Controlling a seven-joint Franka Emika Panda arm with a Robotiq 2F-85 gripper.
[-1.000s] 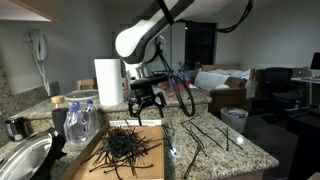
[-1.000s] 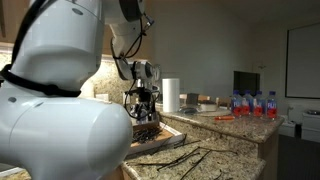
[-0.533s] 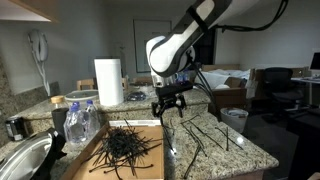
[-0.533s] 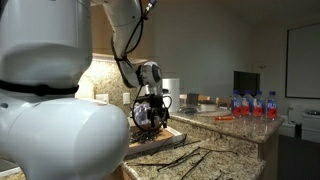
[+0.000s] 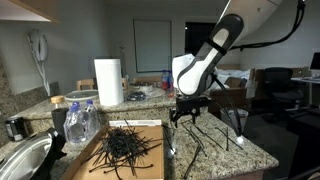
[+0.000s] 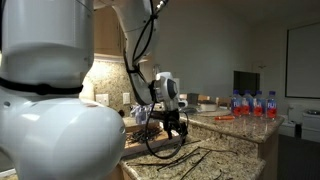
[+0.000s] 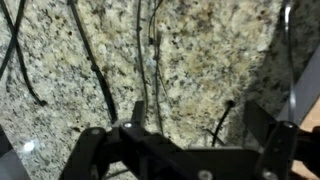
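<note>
Black strands (image 5: 207,135) lie loose and scattered on the speckled granite counter (image 5: 250,152), thin and mostly straight (whether they are ties or wires cannot be told). The hand (image 5: 187,117) hangs just above them, pointing down, its jaws spread wide and gripping nothing; a gap shows between its fingertips and the stone. In the wrist view several of these strands (image 7: 98,70) run roughly from 12 to 6 o'clock across the granite, and one passes under the space between the two fingers.

In an exterior view, at about 8 o'clock from the hand, a thick tangled heap (image 5: 125,146) of the same black stuff sits in a shallow cardboard box. Farther out at 9 o'clock stands a clear plastic bottle (image 5: 80,122), and a white paper towel roll (image 5: 108,82) stands upright at 10 o'clock. A curved metal object (image 5: 22,160) takes the far corner at 8 o'clock. In an exterior view, a row of water bottles (image 6: 250,104) stands well apart from the hand, at 2 o'clock.
</note>
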